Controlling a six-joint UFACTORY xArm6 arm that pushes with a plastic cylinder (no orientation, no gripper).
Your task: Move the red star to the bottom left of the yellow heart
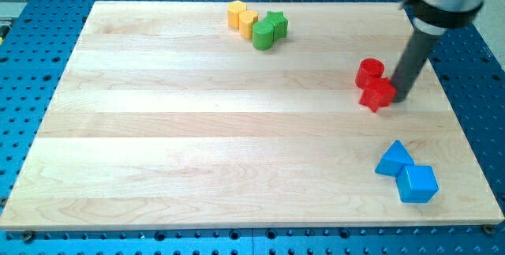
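Because the task sends the red star (pixel 378 94) toward the yellow heart (pixel 248 24) at the far side of the board (pixel 158 129), the rod stands on the star's right: a push from there drives the block leftward. The tip (pixel 401 97) sits against, or just beside, the star's right edge; contact cannot be confirmed from this angle. The arm carries no gripper, only this dark rod, so there is nothing to spread or pinch, and the rod holds nothing; it can only shove.

The star lies at the right of the board, roughly midway between near and far, touching a red cylinder (pixel 369 73) just beyond it on the far-left side. That neighbour matters: a push angled too far toward the far edge would likely carry the cylinder along.

The heart is well apart from the star, in a tight cluster by the far edge. A yellow block (pixel 235 13) touches it on the left, its shape hard to read, and a green cylinder (pixel 263 35) and green star (pixel 277 24) press in on its right. The goal spot, near and left of the heart, is open board.

Two blue blocks, a triangle (pixel 394 159) and a cube (pixel 417 184), sit touching at the near right, clear of any likely path.

The job looks barely begun: the star has a long diagonal run ahead, left and far, and the tip will probably need to shift to the star's near-right side to steer it.
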